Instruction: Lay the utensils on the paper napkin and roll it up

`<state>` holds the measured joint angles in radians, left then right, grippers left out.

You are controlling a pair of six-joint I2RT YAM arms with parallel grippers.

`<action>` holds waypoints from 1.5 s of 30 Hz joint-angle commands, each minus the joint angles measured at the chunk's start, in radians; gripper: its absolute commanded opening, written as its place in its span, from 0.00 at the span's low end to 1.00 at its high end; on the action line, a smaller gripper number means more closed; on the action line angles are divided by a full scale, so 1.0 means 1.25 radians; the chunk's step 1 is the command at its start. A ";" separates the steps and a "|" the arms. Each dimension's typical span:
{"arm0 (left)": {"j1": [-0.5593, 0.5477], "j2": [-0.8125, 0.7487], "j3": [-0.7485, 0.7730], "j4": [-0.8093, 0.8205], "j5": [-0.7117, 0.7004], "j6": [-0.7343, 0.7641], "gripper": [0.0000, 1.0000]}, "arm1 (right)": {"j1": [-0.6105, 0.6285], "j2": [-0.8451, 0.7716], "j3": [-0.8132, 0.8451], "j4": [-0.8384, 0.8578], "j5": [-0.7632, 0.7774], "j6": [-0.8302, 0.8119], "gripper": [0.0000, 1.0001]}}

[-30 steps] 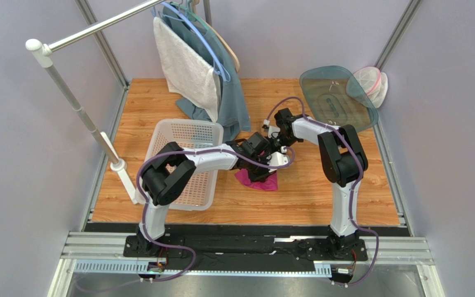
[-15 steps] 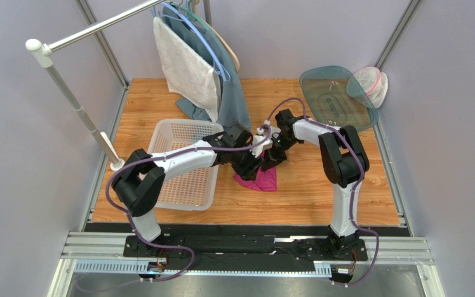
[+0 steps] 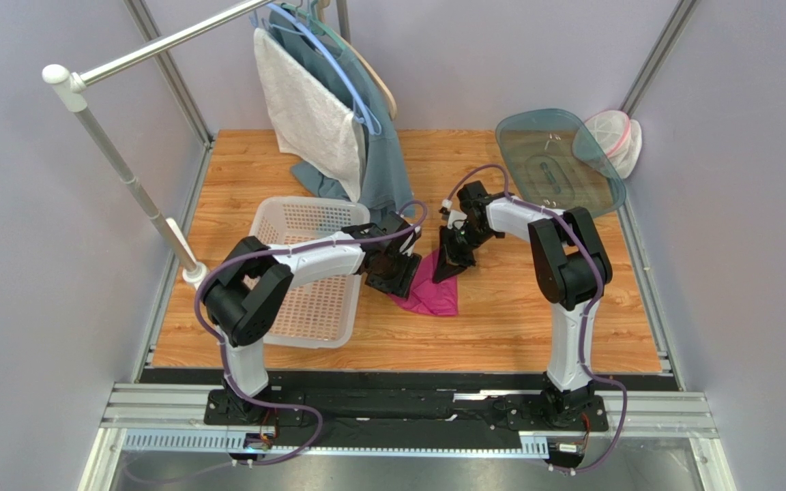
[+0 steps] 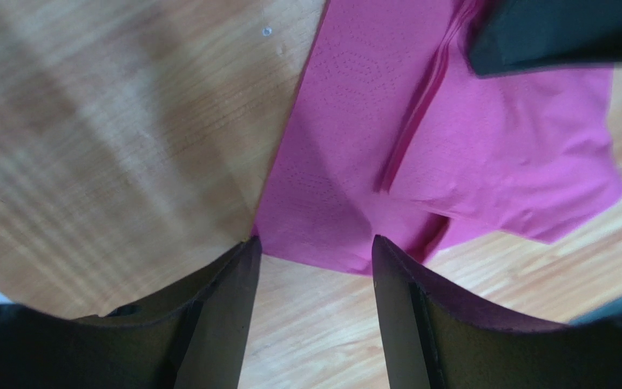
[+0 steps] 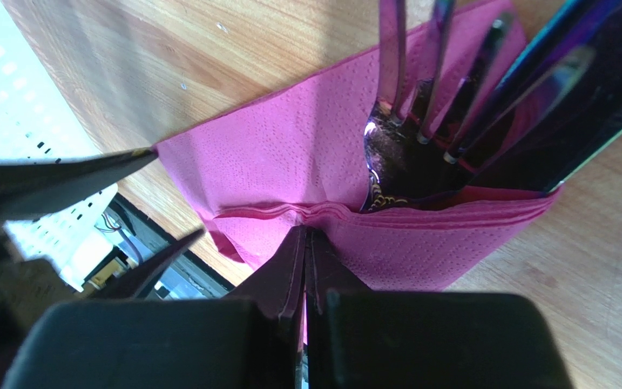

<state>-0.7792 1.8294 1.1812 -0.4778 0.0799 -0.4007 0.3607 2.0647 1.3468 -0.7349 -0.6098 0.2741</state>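
Your right end effector (image 5: 305, 240) is pinched closed on a fold of the paper napkin (image 3: 430, 292), midway between the left and right edges of the bench (image 3: 530, 317), evidently to hold that fold over the utensils (image 5: 420, 138), while your left end effector (image 4: 316, 243) stands open astride the napkin's edge.

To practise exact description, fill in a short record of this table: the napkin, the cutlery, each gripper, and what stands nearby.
napkin: pink, partly folded, lying on the wooden table
cutlery: on the napkin, lower ends hidden behind its fold
left gripper: open, fingers either side of the napkin's edge
right gripper: shut, pinching the napkin's fold
basket: white, left of the napkin
behind: towel and teal cloth, both hanging
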 commanded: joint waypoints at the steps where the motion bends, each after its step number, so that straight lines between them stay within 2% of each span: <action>1: 0.033 0.026 0.007 0.004 0.006 -0.094 0.64 | 0.000 0.044 -0.038 0.026 0.166 -0.019 0.00; 6: 0.049 0.050 -0.009 0.061 0.108 -0.103 0.63 | -0.001 0.049 -0.032 0.028 0.164 -0.007 0.00; 14: 0.063 0.066 -0.018 0.199 0.272 -0.102 0.54 | 0.000 0.056 -0.027 0.034 0.166 0.004 0.00; 22: 0.064 0.073 -0.010 0.345 0.291 -0.104 0.64 | 0.000 0.060 -0.031 0.036 0.166 0.003 0.00; 27: 0.074 0.106 0.015 0.356 0.321 -0.108 0.66 | 0.000 0.060 -0.031 0.036 0.169 0.002 0.00; 32: 0.100 0.096 -0.024 0.366 0.330 -0.133 0.66 | 0.000 0.064 -0.028 0.034 0.170 0.003 0.00; 36: 0.131 0.059 -0.054 0.353 0.340 -0.071 0.66 | 0.000 0.065 -0.027 0.036 0.170 0.003 0.00; 39: 0.136 0.052 -0.039 0.295 0.400 -0.022 0.62 | 0.000 0.066 -0.027 0.036 0.174 0.004 0.00; 45: 0.140 0.031 -0.054 0.275 0.537 -0.022 0.49 | 0.000 0.065 -0.028 0.036 0.177 0.005 0.00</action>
<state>-0.6033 1.9335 1.1255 -0.0952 0.6170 -0.4610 0.3588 2.0686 1.3472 -0.7353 -0.6041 0.3164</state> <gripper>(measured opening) 0.516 0.010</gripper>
